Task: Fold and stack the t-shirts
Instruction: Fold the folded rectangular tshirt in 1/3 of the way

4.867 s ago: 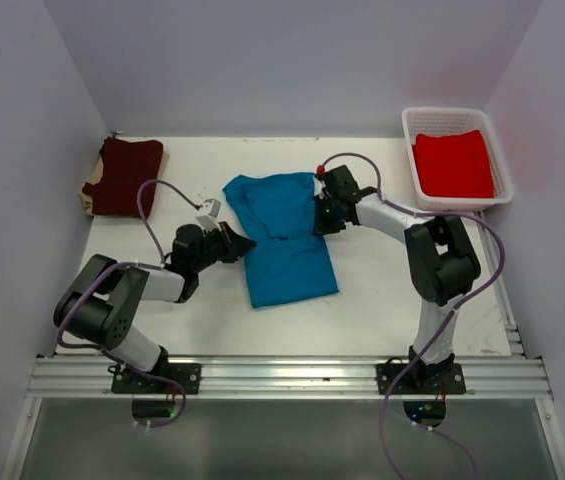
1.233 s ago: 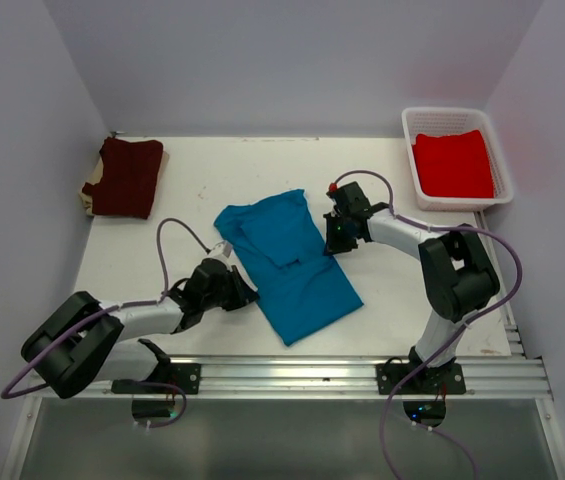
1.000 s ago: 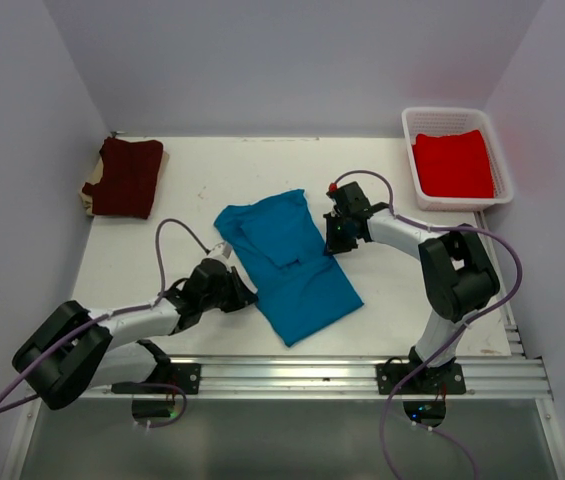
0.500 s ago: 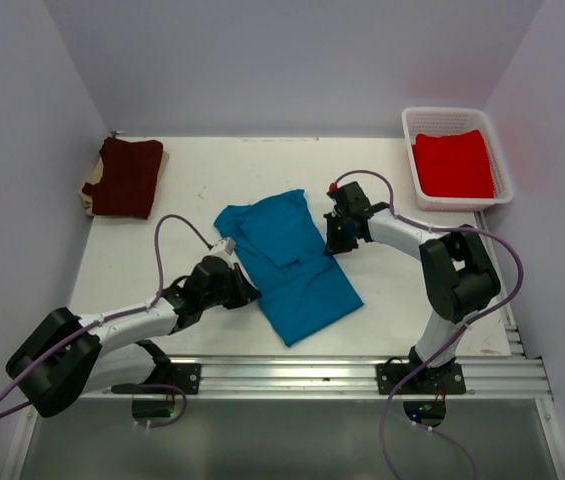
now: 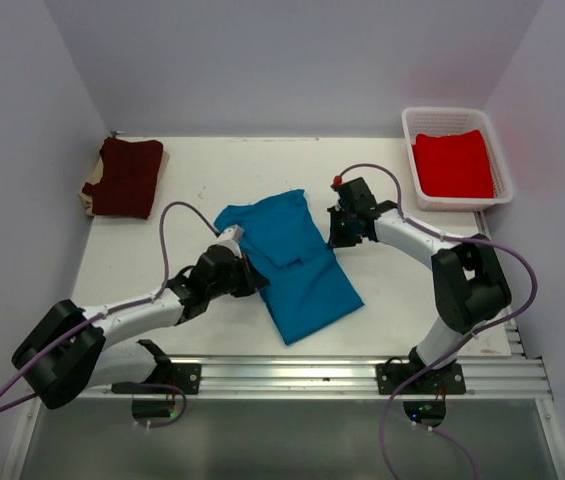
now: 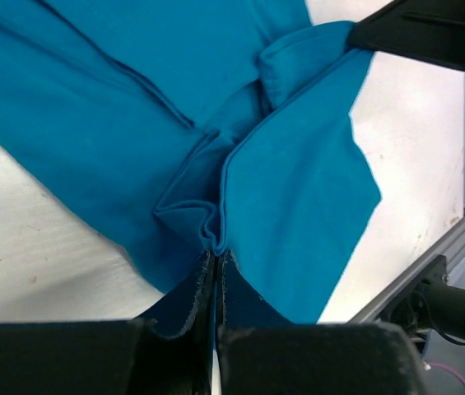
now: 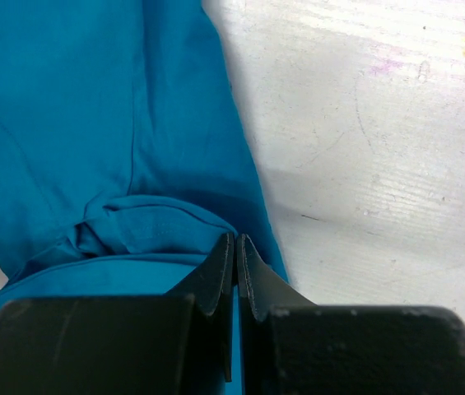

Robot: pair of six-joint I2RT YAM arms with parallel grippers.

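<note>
1. Your left gripper [image 6: 216,262] has its two fingers pressed together with only a sliver between them. A puckered ridge of the teal-blue t-shirt [image 6: 298,156] is nipped at their tips.
2. Your right gripper [image 7: 234,245] is likewise closed to a hairline gap and bites a rolled fold at the same shirt's edge. Bare white surface lies just beside it.
3. From above, you have the left gripper on the shirt's left edge, about midway along. The right gripper has the opposite edge, nearer the far end.
4. The teal-blue t-shirt lies slanted across the middle of the table [image 5: 222,170], its broad end toward the near right. It is partly folded, with a flap of cloth lying over its middle.
5. The dark maroon t-shirt [image 5: 127,177] lies folded at the far-left corner of the table, well apart from both grippers.
6. The bright red t-shirt [image 5: 452,165] lies folded inside the white mesh basket [image 5: 443,111] at the far-right corner.
</note>
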